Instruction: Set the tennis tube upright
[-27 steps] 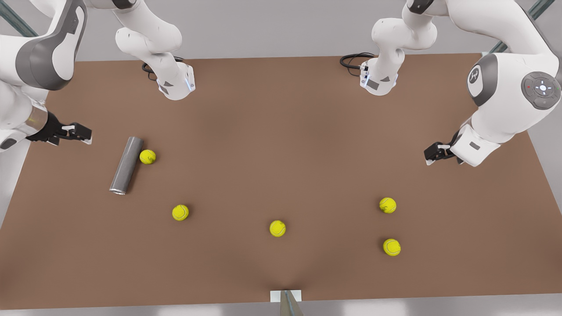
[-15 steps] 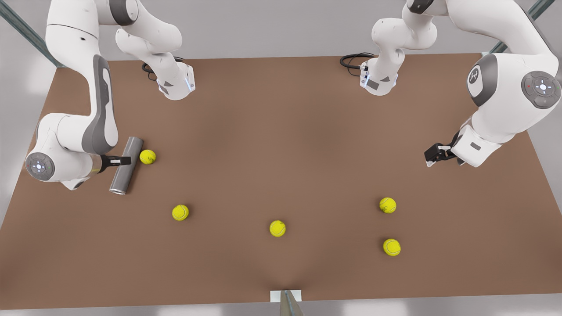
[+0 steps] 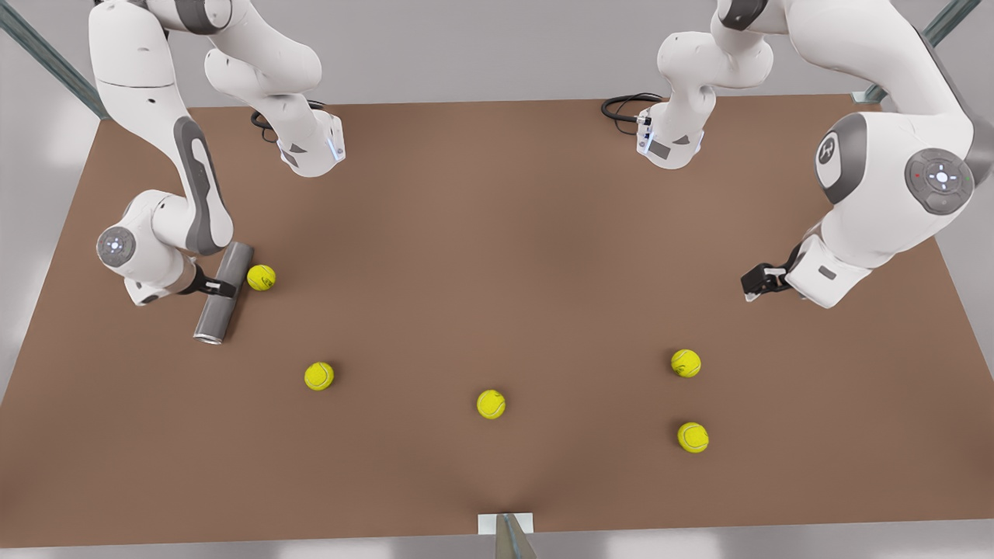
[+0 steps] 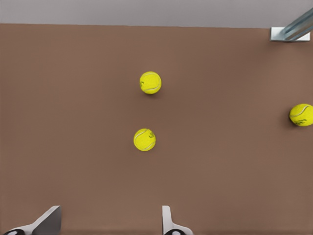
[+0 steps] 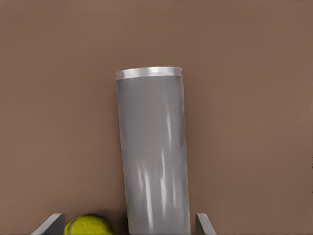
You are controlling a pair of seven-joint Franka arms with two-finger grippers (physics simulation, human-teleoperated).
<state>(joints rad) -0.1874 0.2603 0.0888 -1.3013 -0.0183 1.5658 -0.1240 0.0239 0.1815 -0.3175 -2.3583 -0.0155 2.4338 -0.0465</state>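
Brown table carries the tennis tube, which lies flat near the front view's left edge with its round mouth toward the camera and one tennis ball just beside it. At the tube, the right claw has its fingers apart, one on each side of the tube and ball. By the front view's right edge, the left claw waits above the table, also with fingers spread.

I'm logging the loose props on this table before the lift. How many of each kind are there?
Tennis balls: 5
Tennis tube: 1, lying on its side
Total: 6
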